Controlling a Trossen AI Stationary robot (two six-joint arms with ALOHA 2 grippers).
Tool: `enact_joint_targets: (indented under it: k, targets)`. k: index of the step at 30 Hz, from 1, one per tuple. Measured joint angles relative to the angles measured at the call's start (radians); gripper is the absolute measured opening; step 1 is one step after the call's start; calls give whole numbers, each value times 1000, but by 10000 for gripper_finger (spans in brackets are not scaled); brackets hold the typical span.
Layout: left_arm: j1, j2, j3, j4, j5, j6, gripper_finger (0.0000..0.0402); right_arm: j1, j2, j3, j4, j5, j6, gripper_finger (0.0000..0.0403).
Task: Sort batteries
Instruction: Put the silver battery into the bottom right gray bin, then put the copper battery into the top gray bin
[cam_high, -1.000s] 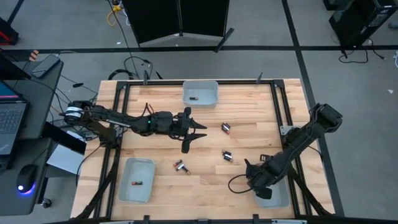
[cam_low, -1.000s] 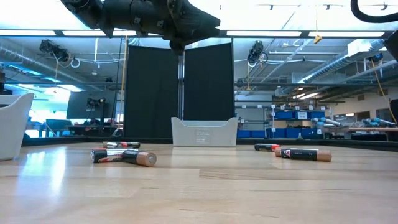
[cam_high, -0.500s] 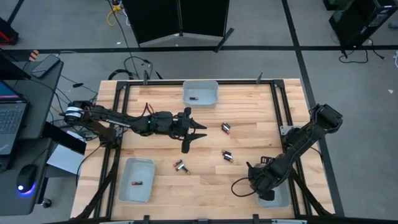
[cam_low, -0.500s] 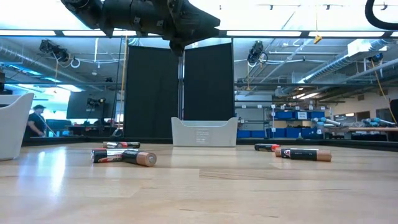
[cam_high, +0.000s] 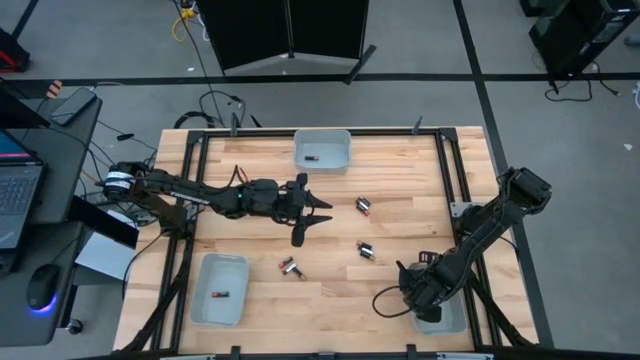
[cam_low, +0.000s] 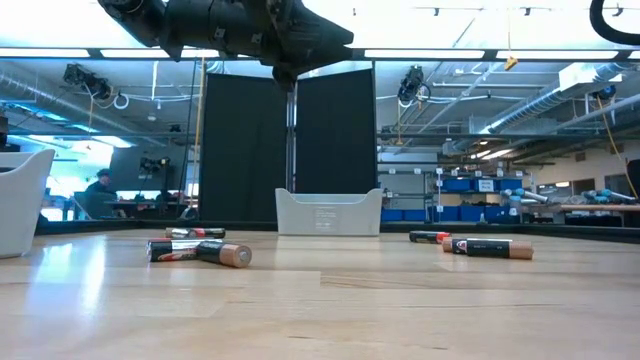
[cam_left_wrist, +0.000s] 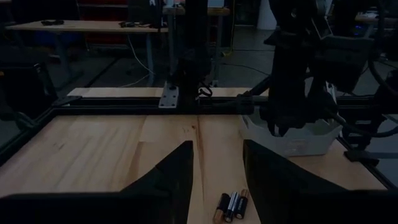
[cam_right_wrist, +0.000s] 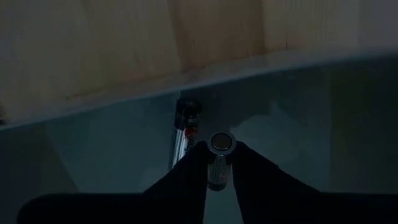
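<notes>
My right gripper (cam_high: 420, 295) is over the pale near-right tray (cam_high: 447, 318) and is shut on a battery (cam_right_wrist: 222, 142). A second battery (cam_right_wrist: 186, 118) lies on that tray's floor. My left gripper (cam_high: 318, 220) hangs open and empty above the table's middle, and it also shows in the low view (cam_low: 300, 40). Loose batteries lie on the wood in small groups (cam_high: 363, 205), (cam_high: 367, 250), (cam_high: 291, 267). One of these groups shows between the open fingers in the left wrist view (cam_left_wrist: 230, 205). The far tray (cam_high: 322, 142) and the near-left tray (cam_high: 205, 300) each hold one battery. My right gripper pinches the battery by its sides (cam_right_wrist: 217, 171) between the two fingertips, which come from above into the tray. One round end face of the battery is turned toward the wrist camera. Whether the battery touches the tray floor, I cannot tell.
A black frame runs around the wooden table (cam_high: 250, 245). In the low view the batteries lie on their sides (cam_low: 200, 252), (cam_low: 490, 247), with the far tray (cam_low: 330, 213) behind them. There is bare wood between the trays.
My right gripper has gone a little toward the table's near edge, over the near-right tray, still shut on its battery.
</notes>
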Motion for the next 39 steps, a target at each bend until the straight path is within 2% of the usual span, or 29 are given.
enact_joint_targets:
  k: [9, 24, 34, 39]
  targets:
    - [0, 0, 0, -8, 1, 0, 148, 0, 0, 0, 4, 1, 3, 86]
    - [0, 0, 0, -9, 3, -2, 148, -1, 0, 39, -11, 2, 11, 155]
    - [0, 0, 0, -9, 25, 0, 148, -1, 0, 275, -301, 6, 4, 147]
    - [-1, 0, 0, -9, 46, 2, 147, -19, -1, 376, -380, 53, -46, 108]
